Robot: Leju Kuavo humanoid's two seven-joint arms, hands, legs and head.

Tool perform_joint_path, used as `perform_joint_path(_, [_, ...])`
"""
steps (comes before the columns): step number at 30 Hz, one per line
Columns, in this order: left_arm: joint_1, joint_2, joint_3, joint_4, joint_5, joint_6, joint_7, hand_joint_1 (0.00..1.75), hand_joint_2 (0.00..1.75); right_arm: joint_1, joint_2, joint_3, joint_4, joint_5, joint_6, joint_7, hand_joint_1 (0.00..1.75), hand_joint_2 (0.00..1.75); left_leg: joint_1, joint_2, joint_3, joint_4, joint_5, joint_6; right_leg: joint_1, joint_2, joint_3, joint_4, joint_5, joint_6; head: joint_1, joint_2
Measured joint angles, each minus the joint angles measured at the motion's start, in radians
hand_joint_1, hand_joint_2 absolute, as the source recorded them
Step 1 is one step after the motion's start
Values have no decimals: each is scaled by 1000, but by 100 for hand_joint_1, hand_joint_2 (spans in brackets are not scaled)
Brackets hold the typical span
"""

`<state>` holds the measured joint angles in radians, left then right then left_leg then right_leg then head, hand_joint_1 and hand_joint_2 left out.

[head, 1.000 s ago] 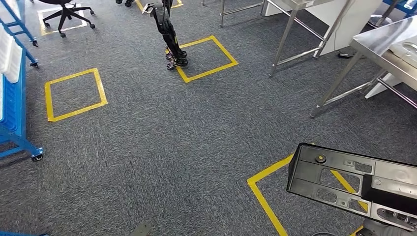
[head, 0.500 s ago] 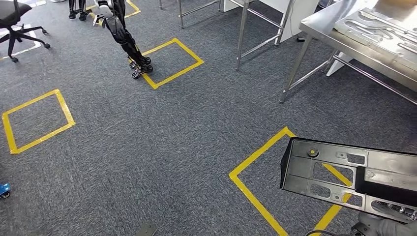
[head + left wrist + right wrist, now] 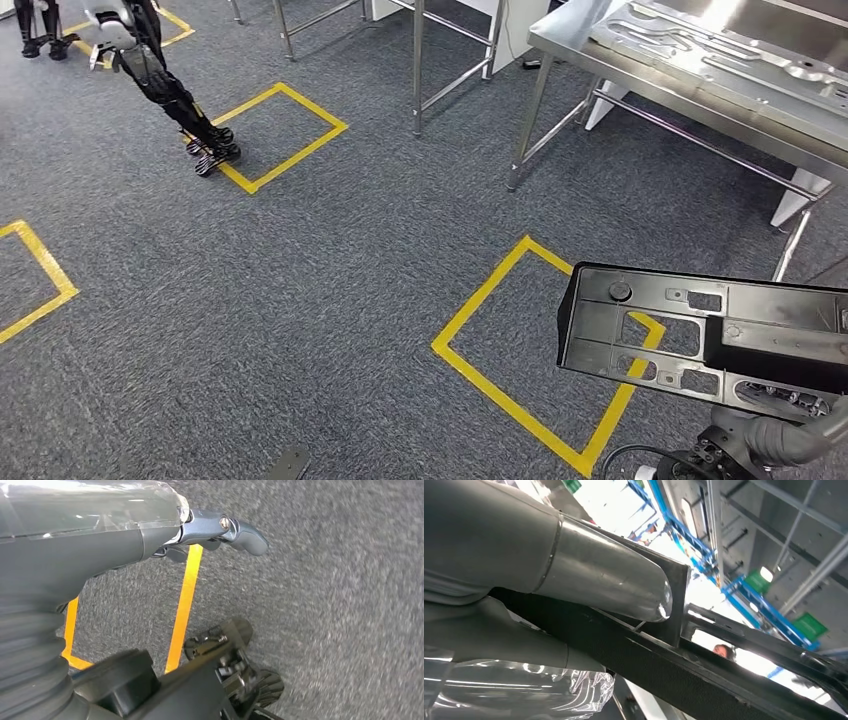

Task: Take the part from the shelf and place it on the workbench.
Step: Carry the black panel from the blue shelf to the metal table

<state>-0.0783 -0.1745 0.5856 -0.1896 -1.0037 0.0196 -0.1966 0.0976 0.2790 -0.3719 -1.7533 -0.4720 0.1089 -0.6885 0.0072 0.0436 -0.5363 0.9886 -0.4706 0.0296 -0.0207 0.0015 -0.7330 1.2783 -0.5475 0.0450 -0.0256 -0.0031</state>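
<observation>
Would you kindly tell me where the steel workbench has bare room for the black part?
The workbench shows a bare strip along its near edge, between that edge and the grey metal panels. Further back it is crowded with those panels. The right hand holds the black part.

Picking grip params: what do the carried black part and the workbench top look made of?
Black part: probably moulded plastic, with cutouts and a round boss, some sheen. Right hand grips its edge. Workbench: looks like brushed stainless steel, silver with bright reflections.
</observation>
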Motion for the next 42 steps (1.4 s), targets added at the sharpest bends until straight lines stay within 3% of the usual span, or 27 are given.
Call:
perform_joint_path(2, [1, 0, 5, 0, 6, 1, 0, 0, 175, -1, 0, 5, 1, 8, -2, -2, 175, 0, 0, 25, 7, 1, -6, -6, -1, -26, 71, -127, 63, -1, 0, 0])
perform_joint_path(4, [3, 0, 13, 0, 9, 1, 0, 0, 175, -3, 0, 15, -3, 22, -10, -5, 175, 0, -5, 45, 15, 2, -15, -17, 5, -60, 132, -238, 99, -12, 0, 0])
perform_joint_path(5, [4, 1, 17, 0, 10, 1, 0, 0, 175, -4, 0, 20, -7, 30, -15, -7, 175, 0, -7, 54, 18, 2, -18, -23, 8, -67, 142, -260, 101, -20, 0, 0])
perform_joint_path(7, [5, 1, 23, 0, 9, 1, 1, 0, 175, -4, 0, 26, -18, 40, -21, -8, 175, 0, -9, 72, 24, 1, -22, -35, 12, -48, 139, -262, 99, -34, 0, 0])
perform_joint_path(8, [5, 2, 24, 0, 9, 1, 1, 0, 175, -4, 0, 27, -24, 42, -21, -9, 175, 0, -7, 68, 26, 5, -27, -41, 10, -38, 139, -264, 100, -40, 0, 0])
perform_joint_path(10, [5, 2, 26, 0, 8, 1, 0, 0, 175, -5, 1, 32, -35, 43, -23, -10, 175, 0, -1, 25, 6, 56, -63, -52, 6, -17, 142, -270, 103, -54, 0, 0])
perform_joint_path(12, [10, 3, 29, 0, 7, 1, 0, 0, 175, -6, 1, 39, -38, 43, -23, -11, 175, 0, 3, -24, -56, 187, -128, -58, 6, 7, 142, -271, 104, -63, 0, 0])
perform_joint_path(13, [13, 3, 30, 0, 7, 1, 0, 0, 175, -6, 1, 41, -39, 44, -24, -11, 175, 0, 3, -32, -91, 256, -153, -59, 7, 21, 142, -271, 104, -65, 0, 0])
perform_joint_path(14, [16, 4, 30, 0, 7, 1, 0, 0, 175, -6, 1, 42, -39, 44, -25, -10, 175, 0, 3, -35, -116, 299, -161, -59, 9, 36, 142, -270, 104, -65, 0, 0])
perform_joint_path(15, [18, 4, 30, 0, 7, 1, 0, 0, 175, -6, 1, 42, -39, 44, -26, -10, 175, 0, 3, -36, -124, 305, -148, -57, 10, 51, 143, -269, 104, -66, 0, 0])
perform_joint_path(16, [19, 4, 30, 0, 7, 1, 0, 0, 175, -6, 1, 42, -39, 44, -26, -10, 175, 0, 3, -40, -112, 268, -115, -53, 11, 67, 144, -268, 104, -65, 0, 0])
perform_joint_path(18, [19, 6, 32, 0, 7, 1, 1, 0, 175, -6, 1, 44, -41, 45, -28, -10, 175, 0, 3, -82, -55, 126, -36, -40, 13, 96, 145, -266, 103, -63, 0, 0])
perform_joint_path(19, [19, 7, 33, 0, 7, 1, 0, 0, 175, -6, 1, 46, -42, 45, -28, -10, 175, 0, 4, -106, -30, 65, -13, -34, 13, 110, 144, -264, 104, -60, 0, 0])
perform_joint_path(21, [19, 8, 35, 0, 7, 1, 1, 0, 175, -6, 1, 49, -43, 45, -30, -11, 175, 0, 2, -129, -10, 17, -6, -28, 8, 135, 137, -264, 107, -48, 0, 0])
perform_joint_path(23, [17, 8, 36, 0, 7, 1, 1, 0, 175, -4, 1, 49, -46, 48, -31, -10, 175, 0, 1, -106, -5, 7, -1, -23, 3, 150, 131, -264, 111, -34, 0, 0])
perform_joint_path(25, [14, 8, 37, 0, 6, 1, -2, 0, 175, -2, 1, 48, -53, 56, -31, -11, 175, 0, 5, -78, 2, -9, 8, -11, 8, 105, 111, -230, 88, -26, 0, 0])
perform_joint_path(27, [13, 8, 38, 0, -1, 1, -5, 0, 175, 0, 1, 48, -60, 62, -29, -11, 175, 0, 5, -49, 4, -17, 11, -3, 10, 35, 56, -120, 28, -21, 1, 0])
perform_joint_path(29, [13, 7, 38, 0, -16, 1, -5, 0, 175, 6, 2, 47, -68, 63, -27, -11, 175, 0, 4, -17, 4, -16, 8, -2, 3, 9, -2, -5, -15, -15, 1, 0])
perform_joint_path(30, [12, 7, 38, 0, -25, 1, -4, 0, 175, 11, 2, 44, -74, 62, -27, -11, 175, 0, 4, -2, 5, -15, 6, -4, 0, 4, -9, 11, -11, -11, 1, 0])
perform_joint_path(31, [10, 5, 37, 0, -32, 1, -2, 0, 175, 15, 3, 42, -80, 60, -27, -11, 175, 0, 5, 12, 7, -14, 3, -7, -4, -2, 5, -14, 11, -8, 1, 0])
perform_joint_path(33, [3, 3, 36, 0, -41, 4, 1, 0, 175, 21, 4, 37, -93, 56, -25, -11, 175, 0, 5, 36, 12, -9, -6, -17, -6, -41, 78, -148, 71, -5, 1, 0])
perform_joint_path(35, [-1, 3, 36, 0, -45, 9, 3, 0, 175, 25, 6, 34, -100, 54, -23, -11, 175, 0, 0, 58, 18, -2, -19, -30, -2, -73, 131, -246, 99, -15, 1, 0])
perform_joint_path(36, [-2, 3, 36, 0, -46, 12, 4, 0, 175, 25, 7, 33, -102, 55, -22, -10, 175, 0, -3, 68, 21, -1, -24, -37, 2, -75, 138, -259, 97, -22, 1, 0])
perform_joint_path(38, [-3, 3, 36, 0, -49, 15, 5, 0, 175, 26, 8, 33, -102, 60, -23, -10, 175, 0, -2, 84, 30, -2, -31, -50, 3, -47, 136, -258, 97, -36, 1, 0])
perform_joint_path(40, [-6, 3, 35, 0, -56, 17, 5, 0, 175, 25, 8, 33, -105, 65, -28, -10, 175, 0, 4, 46, 25, 30, -58, -60, 0, -24, 137, -261, 99, -49, 1, 0])
perform_joint_path(42, [-7, 3, 33, 0, -64, 17, 5, 0, 175, 25, 9, 33, -109, 66, -32, -11, 175, 0, 8, -14, -24, 142, -121, -65, -1, -2, 138, -263, 101, -59, 0, 0])
